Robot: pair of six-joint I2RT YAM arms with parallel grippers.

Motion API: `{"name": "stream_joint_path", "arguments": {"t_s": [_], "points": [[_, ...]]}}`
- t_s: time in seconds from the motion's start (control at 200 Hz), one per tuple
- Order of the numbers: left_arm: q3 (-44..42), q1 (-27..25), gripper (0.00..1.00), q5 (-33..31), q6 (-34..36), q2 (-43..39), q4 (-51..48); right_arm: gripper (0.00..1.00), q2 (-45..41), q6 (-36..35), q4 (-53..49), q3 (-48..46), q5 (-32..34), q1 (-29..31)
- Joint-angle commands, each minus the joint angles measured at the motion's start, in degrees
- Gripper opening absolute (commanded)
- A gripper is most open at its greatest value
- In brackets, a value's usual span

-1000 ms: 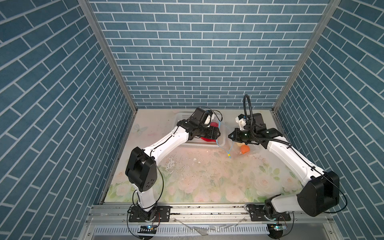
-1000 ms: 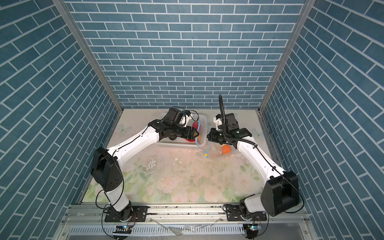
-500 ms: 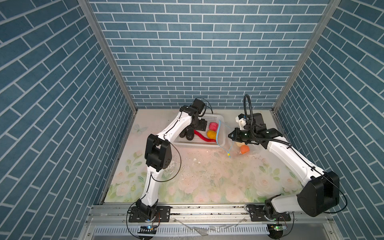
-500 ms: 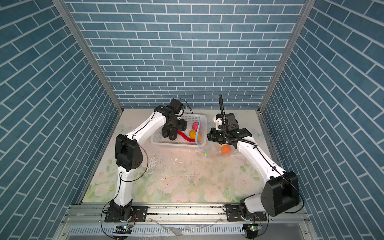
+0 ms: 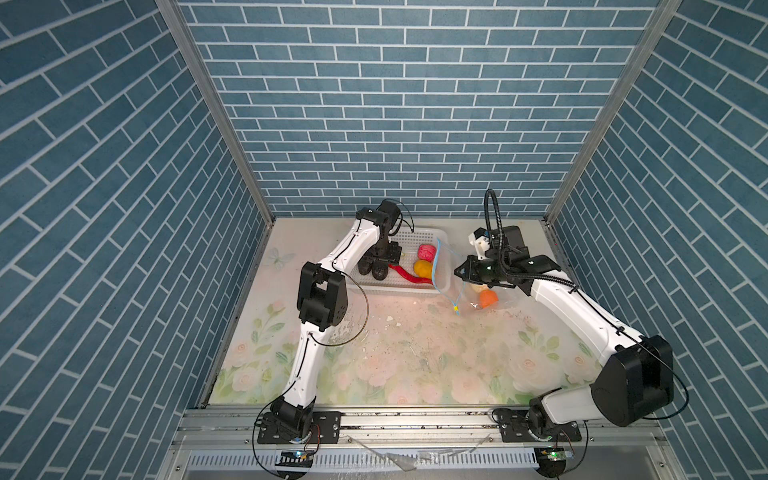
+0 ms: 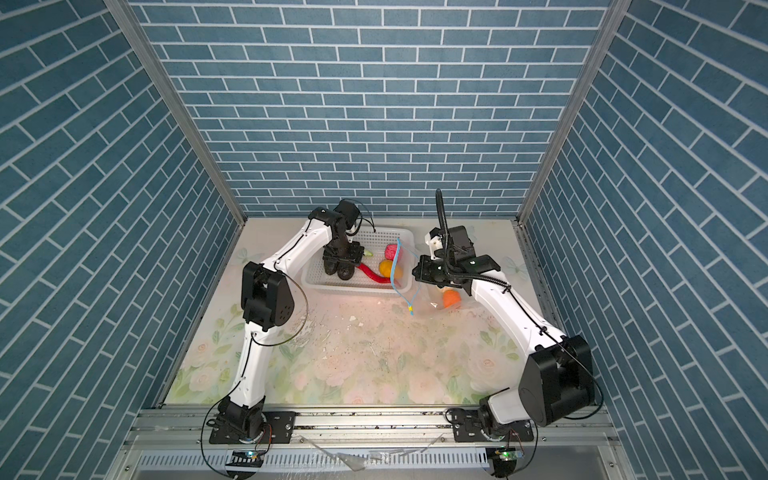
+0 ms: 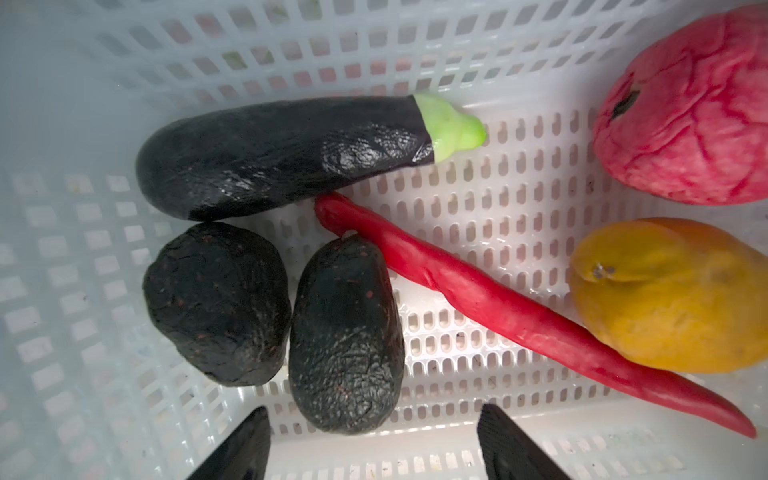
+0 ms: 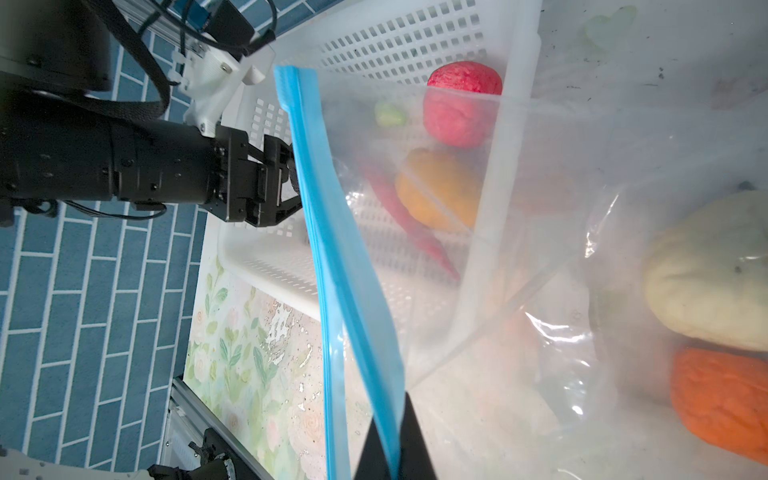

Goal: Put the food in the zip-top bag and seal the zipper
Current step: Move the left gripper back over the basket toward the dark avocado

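My left gripper (image 7: 374,409) hangs open inside the white basket (image 7: 498,166), just over a black lump (image 7: 347,336). Beside that lump lie another black lump (image 7: 216,303), a long black piece with a green tip (image 7: 282,153), a red chilli (image 7: 498,303), a pink piece (image 7: 685,108) and a yellow-orange piece (image 7: 673,295). My right gripper (image 8: 395,415) is shut on the light-blue zipper (image 8: 332,232) and holds the zip-top bag (image 8: 540,249) mouth up beside the basket. A cream piece (image 8: 715,274) and an orange piece (image 8: 723,399) lie in the bag. In both top views the zipper (image 5: 435,266) (image 6: 397,266) stands over the basket's right end.
The basket (image 5: 399,289) stands at the back middle of the floral table, close to the rear brick wall. A small yellow tab (image 5: 456,308) dangles at the zipper's lower end. Crumbs are scattered on the mat in front of the basket.
The left arm has pulled back from the basket's right end near the bag and folded up. Its gripper now hangs over the black lumps at the basket's left. The right arm has not moved.
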Motion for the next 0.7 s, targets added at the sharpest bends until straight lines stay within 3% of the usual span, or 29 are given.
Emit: {"name": "stream_joint_path", "arguments": {"t_s": [0.0,0.695], "points": [[3.49,1.12,0.81,-0.34,0.84,2.95,-2.58,0.0,0.49,1.36,0.63,1.32,-0.93,-0.11],[4.45,1.29,0.7,1.34,0.18,6.98,-2.84,0.0,0.58,1.33,0.53,1.39,-1.01,-0.11]]}}
